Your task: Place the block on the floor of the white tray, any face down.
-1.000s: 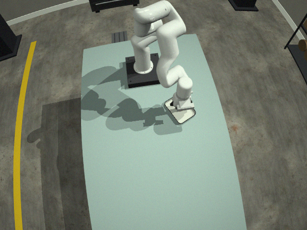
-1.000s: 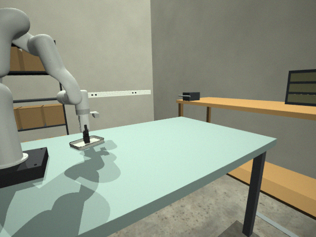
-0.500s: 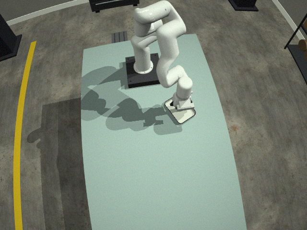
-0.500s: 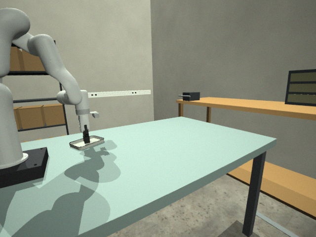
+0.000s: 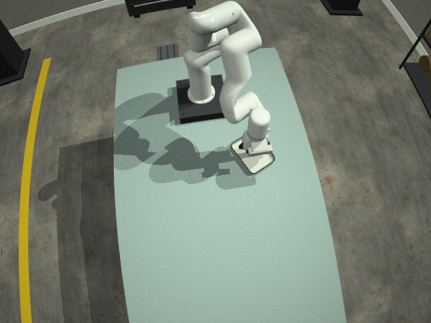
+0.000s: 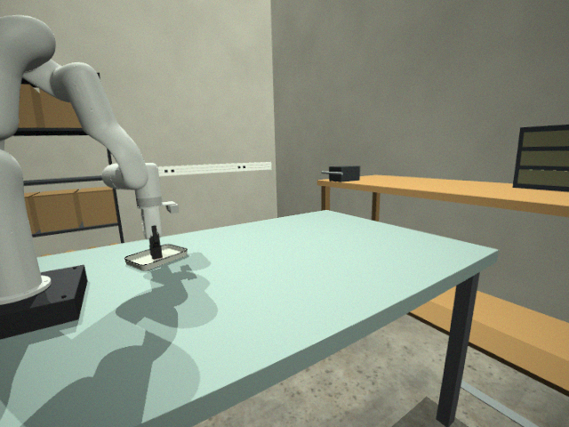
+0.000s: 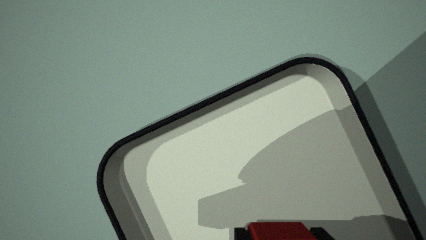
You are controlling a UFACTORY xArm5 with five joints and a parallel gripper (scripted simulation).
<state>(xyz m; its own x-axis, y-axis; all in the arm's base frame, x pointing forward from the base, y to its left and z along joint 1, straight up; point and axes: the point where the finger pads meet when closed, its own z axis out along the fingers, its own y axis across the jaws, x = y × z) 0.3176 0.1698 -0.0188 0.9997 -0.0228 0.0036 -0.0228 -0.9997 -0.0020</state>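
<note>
light: bright, even | shadows: hard, doubled | focus: soft | top view: barrel distortion

Red block (image 7: 276, 231), clamped between the jaws, low inside the white tray (image 7: 131, 165); dark-rimmed, round-cornered, shallow tray directly beneath the jaws, flat.
</note>
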